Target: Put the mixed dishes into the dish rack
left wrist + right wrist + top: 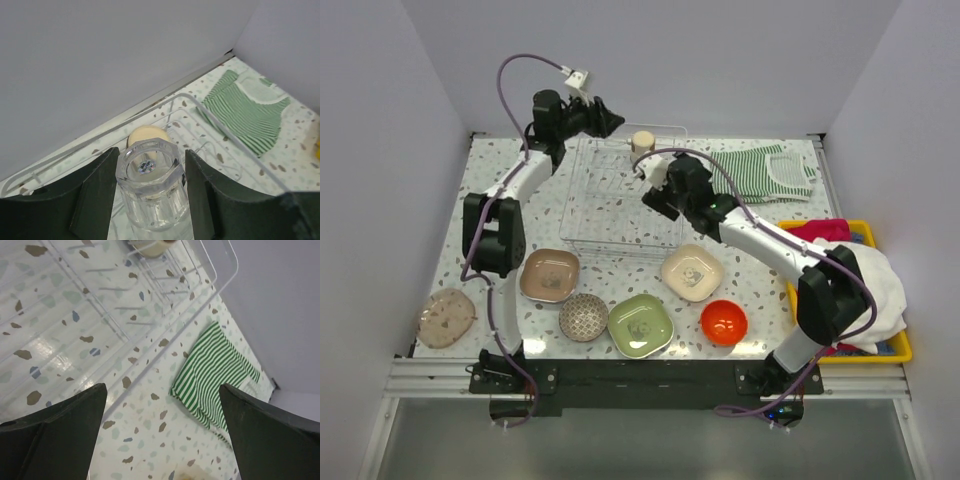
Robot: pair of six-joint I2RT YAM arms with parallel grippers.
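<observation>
My left gripper (607, 118) is up at the far edge of the dish rack (610, 215), its fingers (95, 200) about half closed on either side of a clear glass cup (152, 192), which I hold by its faceted wall, rim facing the wrist camera. From the overhead view the glass is hidden behind my own wrist, so I cannot tell whether it hangs over the rack's wires or just outside them. Beyond the glass a small cream cup (145, 135) stands in the rack's far right corner. My right gripper (655, 195) hovers over the right part of the rack with its fingers (55, 435) spread as wide as they go and nothing between them; below it I see the rack's wire rim, the speckled table (150, 440) and the striped green cloth (210, 375) just beside the rack. The other dishes sit on the table in front of the rack: a brown plate (550, 275), a cream plate (692, 272), a green plate (641, 325), a grey patterned bowl (584, 316), an orange-red bowl (724, 322), and a pale round plate (446, 317) at the near left edge. A yellow tray (895, 350) of cloths lies at the right.
</observation>
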